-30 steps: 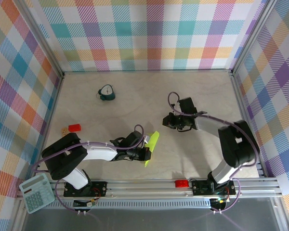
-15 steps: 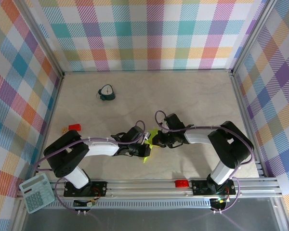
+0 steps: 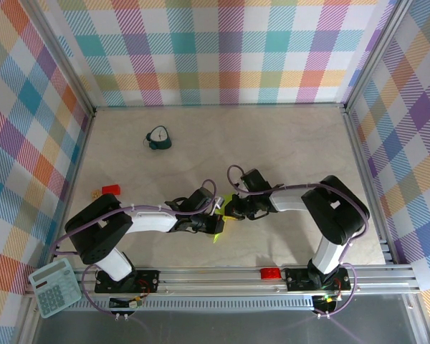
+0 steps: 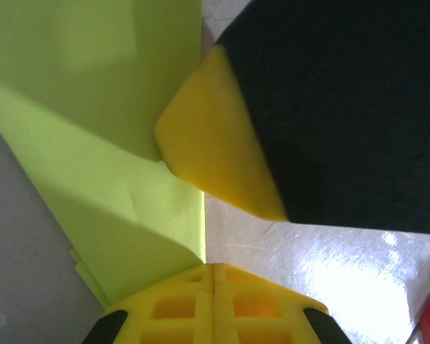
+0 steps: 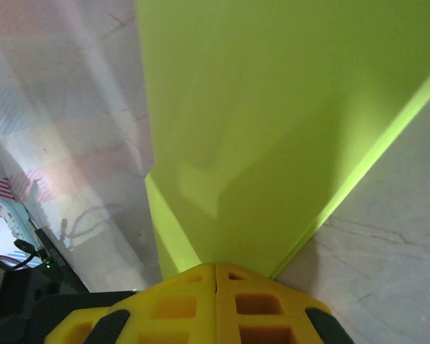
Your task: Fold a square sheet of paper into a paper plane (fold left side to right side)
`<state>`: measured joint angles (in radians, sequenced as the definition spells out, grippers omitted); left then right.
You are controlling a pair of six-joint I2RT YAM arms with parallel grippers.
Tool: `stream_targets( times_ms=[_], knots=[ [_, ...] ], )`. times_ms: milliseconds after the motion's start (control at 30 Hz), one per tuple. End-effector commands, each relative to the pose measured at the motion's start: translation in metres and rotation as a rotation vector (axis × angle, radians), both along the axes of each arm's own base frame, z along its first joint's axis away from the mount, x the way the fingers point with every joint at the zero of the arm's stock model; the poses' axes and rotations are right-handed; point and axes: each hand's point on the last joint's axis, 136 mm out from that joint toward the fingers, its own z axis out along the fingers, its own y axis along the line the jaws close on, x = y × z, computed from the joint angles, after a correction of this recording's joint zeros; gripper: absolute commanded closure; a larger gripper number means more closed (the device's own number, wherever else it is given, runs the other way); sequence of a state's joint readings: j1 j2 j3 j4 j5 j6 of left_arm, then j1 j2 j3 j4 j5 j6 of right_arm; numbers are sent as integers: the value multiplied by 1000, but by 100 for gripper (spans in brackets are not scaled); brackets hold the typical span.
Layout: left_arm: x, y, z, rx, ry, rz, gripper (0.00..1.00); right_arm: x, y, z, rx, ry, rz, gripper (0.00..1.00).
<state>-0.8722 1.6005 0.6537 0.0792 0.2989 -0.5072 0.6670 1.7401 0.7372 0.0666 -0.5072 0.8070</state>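
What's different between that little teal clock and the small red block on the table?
The teal clock is rounded with a pale face; the red block is plain and boxy. The clock stands farther back on the table; the block lies nearer its left edge and front. The clock looks slightly larger. Both are small and rest free on the tabletop.

Sheet of paper (image 3: 217, 237): mid tabletop (image 3: 294, 154), toward the near edge.
Left tool (image 3: 218, 224): on the sheet's left part.
Right tool (image 3: 228, 210): just beside it, on the far right.
Clock (image 3: 158, 138): far left.
Block (image 3: 112, 190): left, nearer than the clock.
Calculator (image 3: 54, 287): near-left corner, off the tabletop.
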Motion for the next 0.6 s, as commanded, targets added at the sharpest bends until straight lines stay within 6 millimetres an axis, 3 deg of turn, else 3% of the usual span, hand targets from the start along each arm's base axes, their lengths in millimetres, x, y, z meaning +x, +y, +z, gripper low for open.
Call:
stream_targets(
  times_ms=[0, 267, 400, 567],
  knots=[
    [-1, 13, -9, 51, 27, 14, 100, -9, -2, -12, -55, 44, 22, 100],
    [7, -6, 49, -155, 50, 42, 98, -24, -24, -35, -192, 105, 17, 100],
    [-4, -9, 57, -242, 122, 55, 100, -26, -30, -39, -223, 115, 10, 100],
    [-21, -8, 53, -333, 213, 77, 100, -26, -30, -42, -241, 127, 11, 100]
  ],
)
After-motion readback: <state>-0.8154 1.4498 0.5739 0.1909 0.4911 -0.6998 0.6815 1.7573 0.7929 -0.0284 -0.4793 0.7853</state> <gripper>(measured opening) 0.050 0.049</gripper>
